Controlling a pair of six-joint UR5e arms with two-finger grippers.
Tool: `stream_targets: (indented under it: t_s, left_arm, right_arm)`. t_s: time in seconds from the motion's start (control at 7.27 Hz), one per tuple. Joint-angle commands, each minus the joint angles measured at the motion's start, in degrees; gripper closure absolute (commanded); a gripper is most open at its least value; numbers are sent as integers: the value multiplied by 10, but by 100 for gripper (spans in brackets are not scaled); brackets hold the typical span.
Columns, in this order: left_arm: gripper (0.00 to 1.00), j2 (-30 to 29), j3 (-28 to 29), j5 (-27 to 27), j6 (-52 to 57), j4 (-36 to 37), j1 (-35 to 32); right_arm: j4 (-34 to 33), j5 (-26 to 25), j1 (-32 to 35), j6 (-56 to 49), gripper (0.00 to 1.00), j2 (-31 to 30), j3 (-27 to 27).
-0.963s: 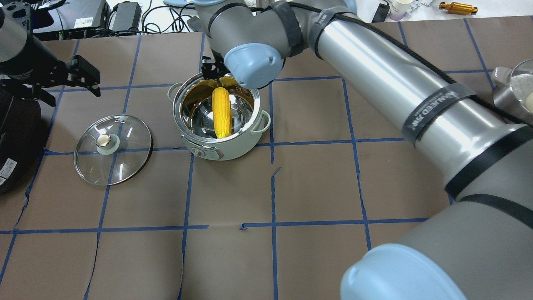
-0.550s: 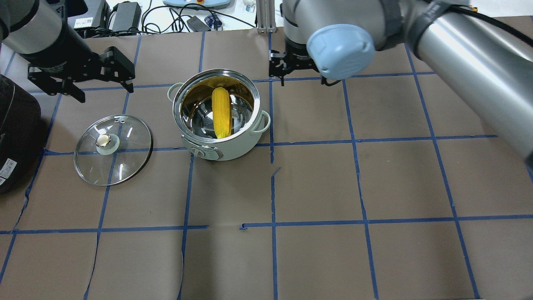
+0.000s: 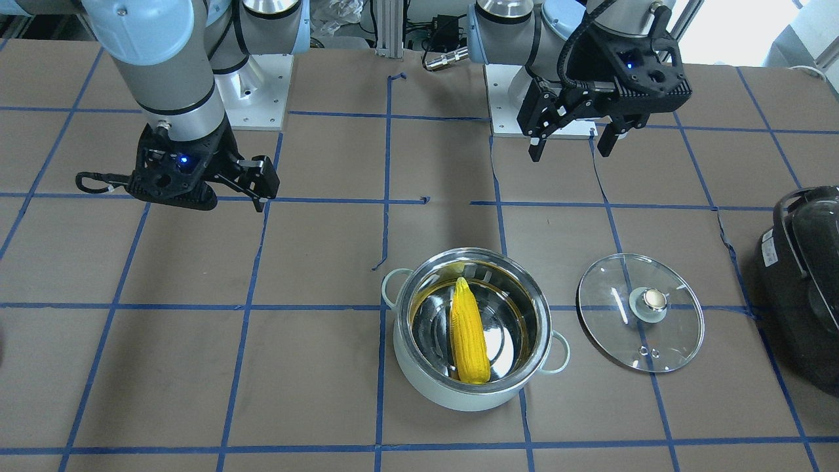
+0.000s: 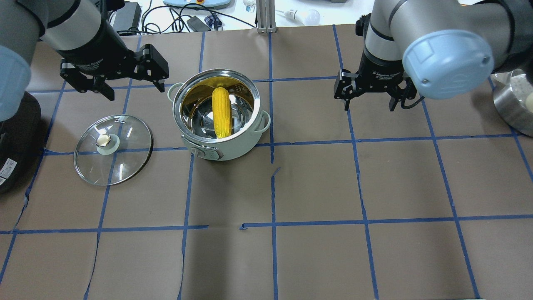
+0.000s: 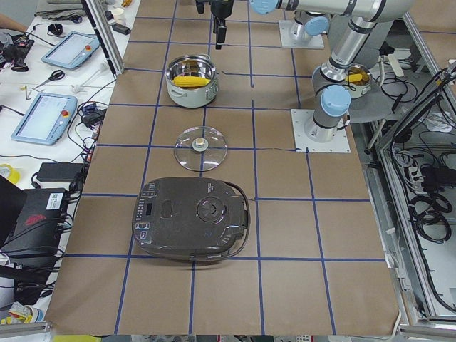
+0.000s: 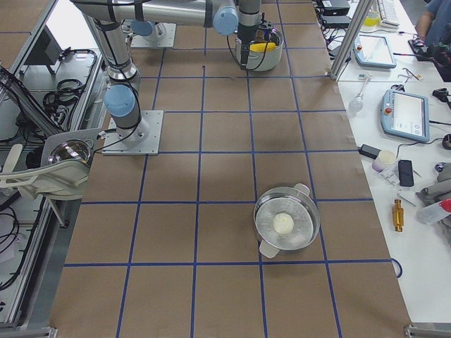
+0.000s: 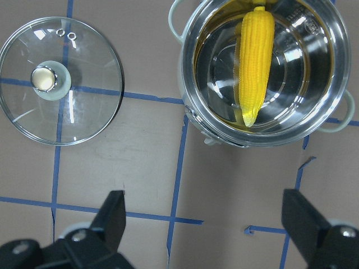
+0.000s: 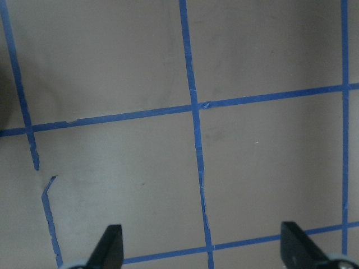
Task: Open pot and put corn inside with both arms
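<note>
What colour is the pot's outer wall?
Pale mint green. The pot shows it best in the exterior front-facing view.

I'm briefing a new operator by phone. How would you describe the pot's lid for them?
On the brown table with blue tape lines, find the mint-green pot holding the corn. Between it and the large black appliance, the lid lies flat, touching neither. It alone is clear glass, with a brass-coloured knob on top.
</note>
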Motion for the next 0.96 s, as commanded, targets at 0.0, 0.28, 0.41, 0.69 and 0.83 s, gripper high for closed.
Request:
stream_targets:
  t_s: [0.0, 0.28, 0.41, 0.69, 0.83]
  left_arm:
    - [2, -41, 57, 1, -1, -33, -1]
    - [1, -47, 57, 5, 1, -35, -3]
    - [0, -46, 59, 17, 1, -34, -3]
    - [0, -49, 58, 18, 0, -34, -4]
    - [0, -46, 58, 19, 0, -35, -5]
  right_arm:
    - [57, 11, -19, -33, 0, -17, -17]
    - [63, 12, -39, -50, 0, -32, -20]
    - [62, 13, -39, -51, 0, -32, -20]
    - [57, 13, -39, -51, 0, -34, -21]
    - [57, 13, -39, -51, 0, -39, -24]
